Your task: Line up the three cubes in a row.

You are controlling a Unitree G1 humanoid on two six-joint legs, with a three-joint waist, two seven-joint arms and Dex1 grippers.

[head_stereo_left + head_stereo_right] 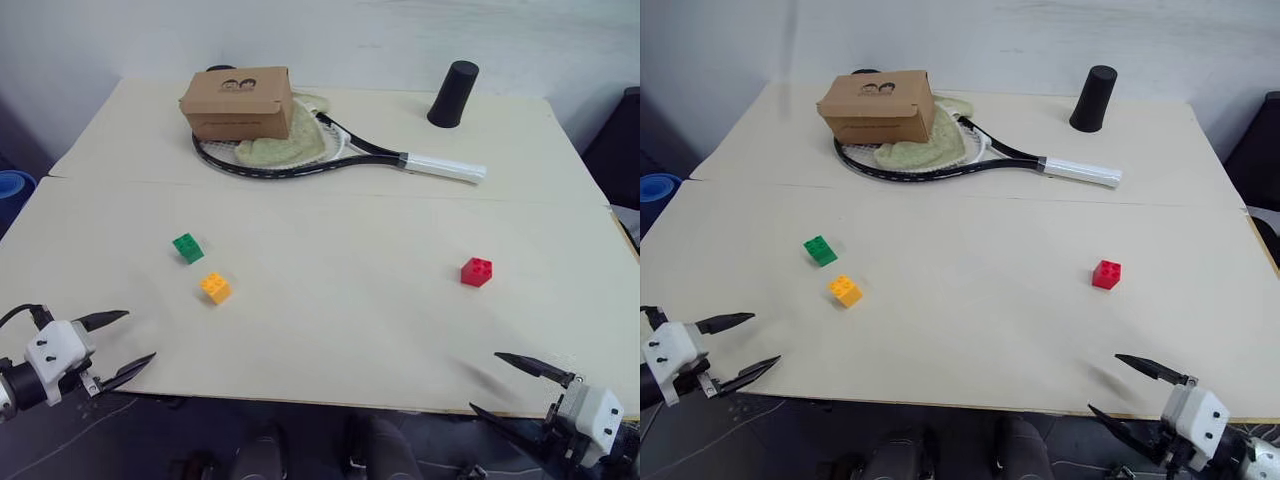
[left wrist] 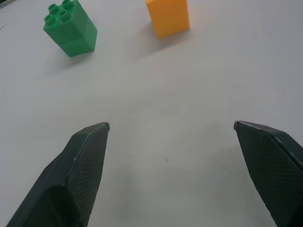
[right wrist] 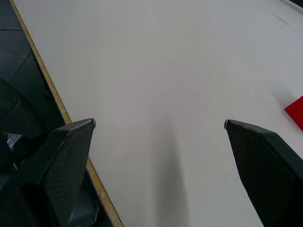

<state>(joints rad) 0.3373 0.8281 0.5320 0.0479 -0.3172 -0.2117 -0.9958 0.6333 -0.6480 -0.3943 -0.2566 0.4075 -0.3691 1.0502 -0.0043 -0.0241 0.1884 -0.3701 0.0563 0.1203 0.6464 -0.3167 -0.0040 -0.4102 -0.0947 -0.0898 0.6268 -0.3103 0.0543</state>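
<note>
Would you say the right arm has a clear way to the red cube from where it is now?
Probably yes: the right gripper is open at the table's near edge, and only bare tabletop lies between it and the red cube.

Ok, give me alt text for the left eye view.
Three toy bricks lie apart on a beige table: green brick and orange-yellow brick close together at left, red brick alone at right. The left pincer and right pincer hover open at the near edge.
</note>
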